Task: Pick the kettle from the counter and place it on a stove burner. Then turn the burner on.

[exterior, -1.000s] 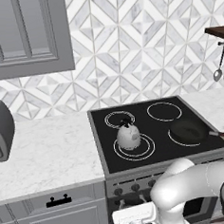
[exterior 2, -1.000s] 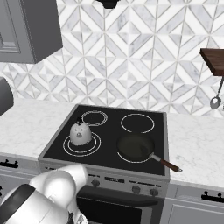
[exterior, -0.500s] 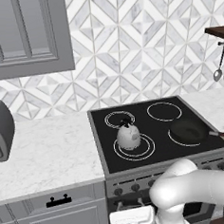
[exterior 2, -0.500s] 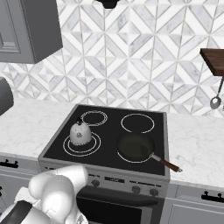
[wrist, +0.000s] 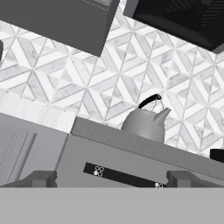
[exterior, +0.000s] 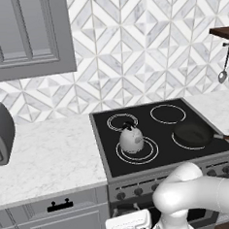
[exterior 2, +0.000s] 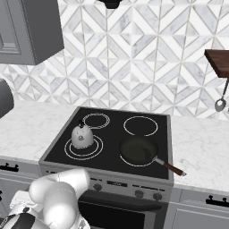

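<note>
Geometric grey-and-white tiles back the whole kitchen wall. From the left base view, the black cooktop (exterior: 162,134) sits flush in the counter (exterior: 47,158), and the kettle (exterior: 131,138) stands upright on the stove burner (exterior: 137,150), at the cooktop's front-left corner, covering the back part of the double ring. A dark frying pan (exterior: 193,134) rests on the front-right circle of the cooktop, its handle pointing right past the cooktop's edge. A grey toaster (exterior: 1,132) stands on the counter well left of the cooktop. The white arm bends low in front of the cooktop's knob panel.

From the right base view, the kettle (exterior 2: 82,136) again sits on the front-left double ring (exterior 2: 83,148), with the frying pan (exterior 2: 138,150) just right of it, apart from it. The counter (exterior 2: 27,129) runs off to the left of the cooktop.

In the hand view, the gripper (wrist: 109,179) looks up at the stove front from below; its two grey fingertips (wrist: 41,178) stand far apart, holding nothing. The kettle (wrist: 144,124) rises above the cooktop's front edge, spout toward the right.
</note>
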Controlling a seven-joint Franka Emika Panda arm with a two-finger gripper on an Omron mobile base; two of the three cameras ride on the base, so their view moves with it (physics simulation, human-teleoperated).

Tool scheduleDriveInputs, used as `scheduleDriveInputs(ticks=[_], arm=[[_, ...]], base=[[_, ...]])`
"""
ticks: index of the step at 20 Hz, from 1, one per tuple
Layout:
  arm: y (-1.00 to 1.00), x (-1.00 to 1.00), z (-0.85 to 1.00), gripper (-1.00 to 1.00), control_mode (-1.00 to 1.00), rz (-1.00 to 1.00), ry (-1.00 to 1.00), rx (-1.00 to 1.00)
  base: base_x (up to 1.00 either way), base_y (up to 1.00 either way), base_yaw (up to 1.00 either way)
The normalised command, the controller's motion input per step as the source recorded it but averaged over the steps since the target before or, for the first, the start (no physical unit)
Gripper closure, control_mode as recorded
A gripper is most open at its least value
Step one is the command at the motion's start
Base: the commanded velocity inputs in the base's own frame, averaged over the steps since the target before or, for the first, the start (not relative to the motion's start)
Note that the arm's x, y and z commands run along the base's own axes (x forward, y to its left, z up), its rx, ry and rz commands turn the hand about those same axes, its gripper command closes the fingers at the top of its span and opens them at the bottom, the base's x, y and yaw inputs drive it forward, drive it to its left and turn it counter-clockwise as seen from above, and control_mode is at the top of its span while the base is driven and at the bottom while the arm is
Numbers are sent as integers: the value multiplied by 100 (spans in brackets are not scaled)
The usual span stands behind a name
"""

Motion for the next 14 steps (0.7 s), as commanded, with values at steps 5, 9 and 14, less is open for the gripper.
scheduleDriveInputs(ticks=[5, 9, 14], arm=[[-33, 29, -10, -100, -100, 28, 2, 33], [-43, 22, -10, -100, -100, 23, 0, 35], [-49, 24, -3, -100, -100, 19, 0, 36]], base=[[0, 0, 0], [0, 0, 0], [0, 0, 0]])
